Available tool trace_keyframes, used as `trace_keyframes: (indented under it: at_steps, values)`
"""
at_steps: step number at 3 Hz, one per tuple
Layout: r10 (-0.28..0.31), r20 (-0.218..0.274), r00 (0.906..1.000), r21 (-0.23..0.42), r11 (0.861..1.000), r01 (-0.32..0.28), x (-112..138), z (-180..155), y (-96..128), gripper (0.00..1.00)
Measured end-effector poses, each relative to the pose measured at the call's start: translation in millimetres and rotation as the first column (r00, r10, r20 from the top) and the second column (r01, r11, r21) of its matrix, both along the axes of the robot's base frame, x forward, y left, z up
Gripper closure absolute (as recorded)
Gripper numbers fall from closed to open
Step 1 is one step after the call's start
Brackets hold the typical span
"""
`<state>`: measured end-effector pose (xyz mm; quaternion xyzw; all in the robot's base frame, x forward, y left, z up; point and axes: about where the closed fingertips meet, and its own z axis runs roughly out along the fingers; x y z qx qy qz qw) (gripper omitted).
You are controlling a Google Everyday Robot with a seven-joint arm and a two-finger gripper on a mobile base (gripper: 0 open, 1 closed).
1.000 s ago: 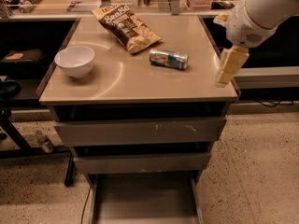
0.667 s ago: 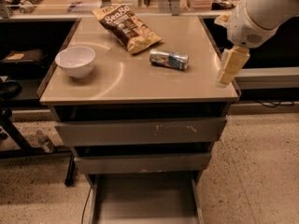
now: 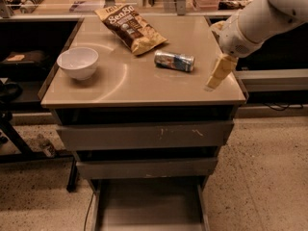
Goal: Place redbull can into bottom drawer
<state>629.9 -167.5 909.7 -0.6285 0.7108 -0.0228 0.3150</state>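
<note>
Worktop (image 3: 144, 88): front edge in full view, right edge partly hidden by the arm; a bare stretch lies between the white bowl (image 3: 77, 63) and the can.
Redbull can (image 3: 174, 61): on its side at right-centre of the worktop, well back from the front edge.
Bottom drawer (image 3: 149, 203): pulled out below the two shut upper drawers (image 3: 144, 135), its flat grey floor exposed.
Arm (image 3: 260, 18): white, enters from the upper right and slopes down to the left.
Pincer (image 3: 214, 81): tilted tip-down over the worktop's right front corner, near the can but apart from it; whether it is open or closed cannot be told.
Chip bag (image 3: 131, 27): flat behind the can, its lower corner just beside it.
Floor: speckled, open to the right of the drawers.
</note>
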Motion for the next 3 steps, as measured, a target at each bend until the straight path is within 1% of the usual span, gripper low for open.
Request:
trace_keyframes:
  at_steps: [1, 2, 3]
  values:
    - [-0.036, -0.036, 0.9987, 0.119, 0.992, 0.04, 34.4, -17.6, 15.0, 0.0]
    - [-0.041, -0.064, 0.9971, 0.199, 0.979, 0.053, 62.0, -21.2, 29.6, 0.0]
    - [-0.018, -0.113, 0.9934, 0.299, 0.953, 0.052, 81.7, -24.7, 37.2, 0.0]
